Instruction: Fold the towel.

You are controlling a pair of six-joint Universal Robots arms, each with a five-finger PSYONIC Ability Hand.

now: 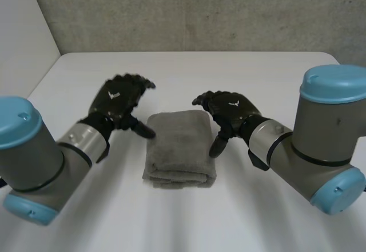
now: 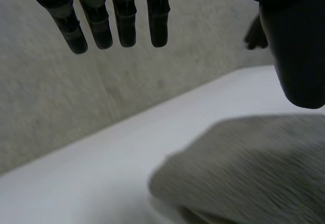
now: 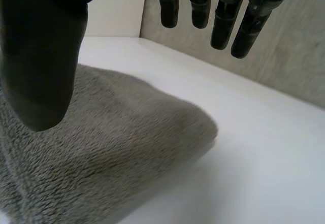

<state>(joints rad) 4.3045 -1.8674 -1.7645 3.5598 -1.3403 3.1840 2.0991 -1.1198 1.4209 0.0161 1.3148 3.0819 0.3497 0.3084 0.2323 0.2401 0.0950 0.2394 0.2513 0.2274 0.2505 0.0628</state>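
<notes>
A grey-green towel (image 1: 180, 147) lies folded into a thick oblong in the middle of the white table (image 1: 189, 75). My left hand (image 1: 119, 104) hovers just beside its left edge, fingers straight, thumb pointing at the cloth without holding it. My right hand (image 1: 229, 110) hovers beside the right edge, fingers relaxed, thumb hanging down next to the fold. In the left wrist view the towel (image 2: 249, 168) lies under the thumb (image 2: 297, 46), with the fingers (image 2: 124, 16) spread above bare table. In the right wrist view the towel (image 3: 101, 153) lies below the thumb (image 3: 43, 56), the fingers (image 3: 218, 16) held off it.
A grey wall (image 1: 189, 12) rises behind the table's far edge. Bare table (image 1: 183, 223) lies in front of the towel and on both sides of it.
</notes>
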